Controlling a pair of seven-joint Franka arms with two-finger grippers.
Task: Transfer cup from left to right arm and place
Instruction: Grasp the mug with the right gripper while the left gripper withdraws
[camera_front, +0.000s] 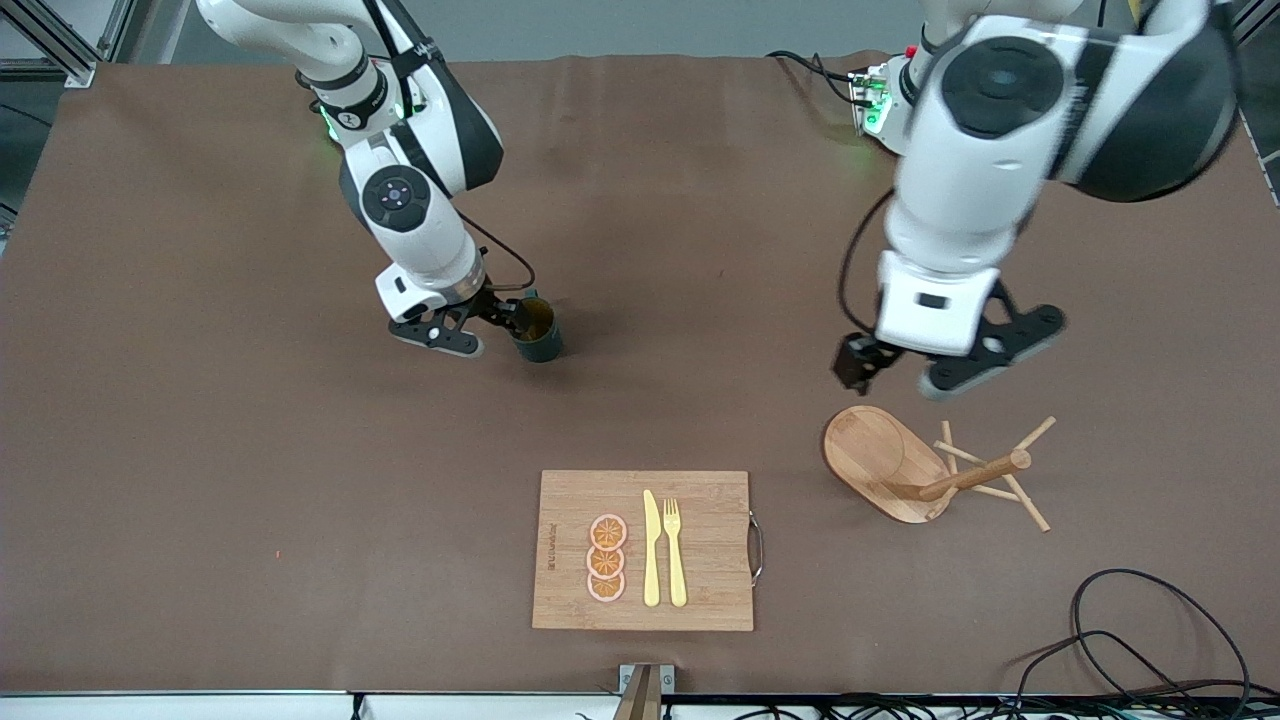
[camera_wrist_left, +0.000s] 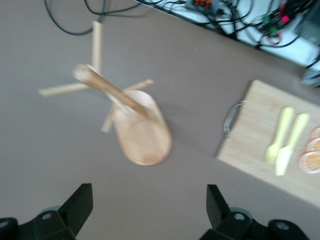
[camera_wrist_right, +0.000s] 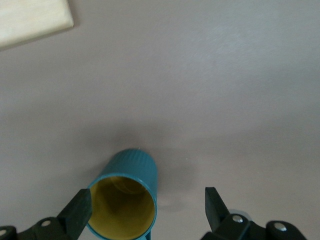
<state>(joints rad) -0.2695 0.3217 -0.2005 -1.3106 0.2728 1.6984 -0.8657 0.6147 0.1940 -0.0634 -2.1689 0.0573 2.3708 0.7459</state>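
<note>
Front view first: the cup is a small dark teal mug with a tan-yellow inside, standing upright on the brown table toward the right arm's end, farther from the front camera than the cutting board. The right gripper hangs in the air above the cup, one of its fingers overlapping the rim in the view and the other apart from the cup, so they look spread, not pinching. The left gripper hangs in the air over the table just by the upright wooden mug tree, fingers spread and empty. Count: one cup, one cutting board with a metal handle, one yellow knife, one yellow fork, three orange slices stacked in a row, one mug tree standing upright. Some black cables lie near the table's edge at the left arm's end. Left wrist view: blurry, but the mug tree is below the wide-open fingers, with the cutting board, fork and knife off to one side. Right wrist view: the cup stands below the parted fingers, overlapped by one of them, ribbed teal wall and yellow inside showing, with a corner of the cutting board well apart from it.
</note>
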